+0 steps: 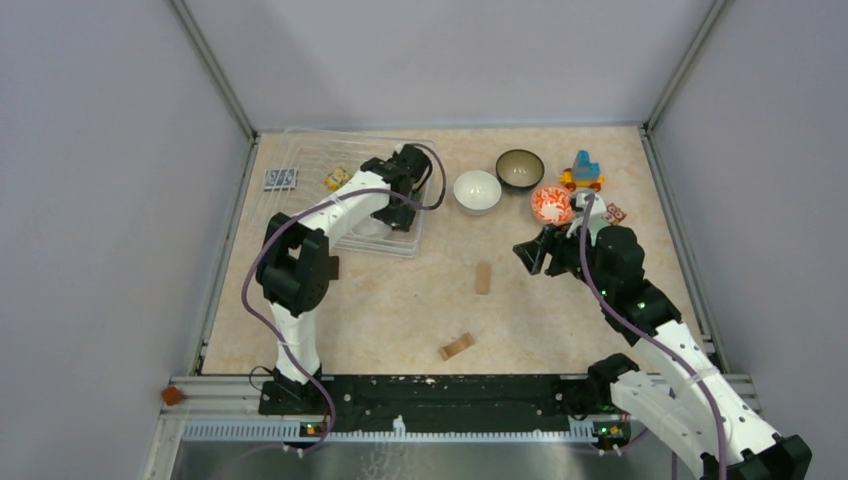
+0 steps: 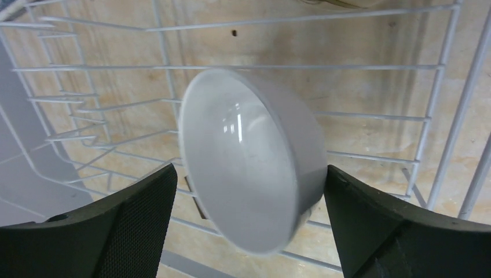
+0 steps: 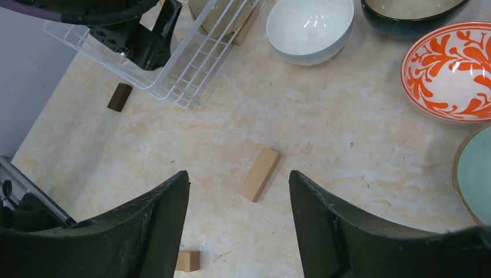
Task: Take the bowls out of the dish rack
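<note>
The wire dish rack (image 1: 300, 170) stands at the far left. My left gripper (image 1: 398, 208) reaches down into its near right corner. In the left wrist view a white bowl (image 2: 249, 156) stands tilted on its edge on the rack wires (image 2: 370, 116). My left gripper (image 2: 250, 169) is open and straddles it; the right finger (image 2: 370, 220) touches its base and the left finger (image 2: 133, 226) is just beside its rim. A white bowl (image 1: 477, 191), a dark bowl (image 1: 520, 168) and an orange patterned bowl (image 1: 552, 204) sit on the table. My right gripper (image 1: 528, 255) is open and empty above the table.
A toy vehicle (image 1: 583, 170) stands behind the orange bowl. Wooden blocks lie at mid table (image 1: 483, 277) and nearer the front (image 1: 457, 346); a dark block (image 1: 333, 267) lies by the rack. A pale-green bowl (image 3: 477, 174) shows at the right wrist view's edge. Grey walls enclose the table.
</note>
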`<state>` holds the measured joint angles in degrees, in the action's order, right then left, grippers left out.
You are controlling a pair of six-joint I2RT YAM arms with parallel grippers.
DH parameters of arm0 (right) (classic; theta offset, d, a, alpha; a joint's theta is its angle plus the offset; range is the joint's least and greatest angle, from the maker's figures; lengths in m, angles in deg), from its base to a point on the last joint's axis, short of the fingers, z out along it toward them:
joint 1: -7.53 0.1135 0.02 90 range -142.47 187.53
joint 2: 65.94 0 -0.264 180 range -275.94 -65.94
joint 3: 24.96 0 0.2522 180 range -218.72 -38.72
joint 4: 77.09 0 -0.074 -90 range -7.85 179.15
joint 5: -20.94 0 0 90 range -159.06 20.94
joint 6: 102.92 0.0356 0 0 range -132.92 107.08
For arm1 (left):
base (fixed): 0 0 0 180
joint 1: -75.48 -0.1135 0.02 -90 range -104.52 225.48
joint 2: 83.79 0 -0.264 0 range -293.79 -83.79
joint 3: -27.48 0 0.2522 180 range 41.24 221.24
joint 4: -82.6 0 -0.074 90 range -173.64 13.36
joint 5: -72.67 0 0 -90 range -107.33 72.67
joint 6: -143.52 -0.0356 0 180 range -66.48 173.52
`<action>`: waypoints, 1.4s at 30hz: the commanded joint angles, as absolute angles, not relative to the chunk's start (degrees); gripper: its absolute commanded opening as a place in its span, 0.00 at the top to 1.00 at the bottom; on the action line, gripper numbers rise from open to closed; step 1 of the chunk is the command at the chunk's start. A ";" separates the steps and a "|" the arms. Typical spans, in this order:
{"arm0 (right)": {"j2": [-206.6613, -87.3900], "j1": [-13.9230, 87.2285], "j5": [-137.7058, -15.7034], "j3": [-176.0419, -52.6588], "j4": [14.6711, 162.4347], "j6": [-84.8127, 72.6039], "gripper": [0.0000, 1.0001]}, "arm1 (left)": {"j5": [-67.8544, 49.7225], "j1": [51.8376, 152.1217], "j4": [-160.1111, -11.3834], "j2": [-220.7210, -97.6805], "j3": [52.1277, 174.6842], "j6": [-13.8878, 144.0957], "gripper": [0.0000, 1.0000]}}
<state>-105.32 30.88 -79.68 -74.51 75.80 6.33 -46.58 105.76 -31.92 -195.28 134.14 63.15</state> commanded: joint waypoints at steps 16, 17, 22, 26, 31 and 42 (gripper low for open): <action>-104.62 30.89 -79.15 -76.51 77.43 5.54 0.37 | -34.71 105.46 -30.98 -194.69 137.59 62.88 0.51; -104.62 30.90 -79.11 -76.55 77.44 5.54 0.37 | -33.13 105.40 -31.34 -194.41 137.23 62.64 0.52; -104.66 30.91 -79.17 -76.26 77.71 5.54 0.37 | -31.00 105.45 -31.77 -194.83 135.76 62.63 0.52; -104.62 30.88 -79.09 -76.16 77.38 5.63 0.37 | -32.32 105.45 -32.14 -195.31 134.54 63.02 0.52; -104.31 30.91 -79.08 -75.90 77.06 5.78 0.37 | -34.00 105.45 -33.13 -195.54 133.57 63.28 0.61; -104.33 30.86 -78.30 -77.74 76.19 5.12 0.37 | -45.15 105.52 -31.61 -187.85 140.72 61.24 1.00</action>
<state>-105.30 30.88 -79.19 -74.51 75.78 6.15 -41.12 105.63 -31.07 -195.93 134.40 63.61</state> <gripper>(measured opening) 0.636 0.023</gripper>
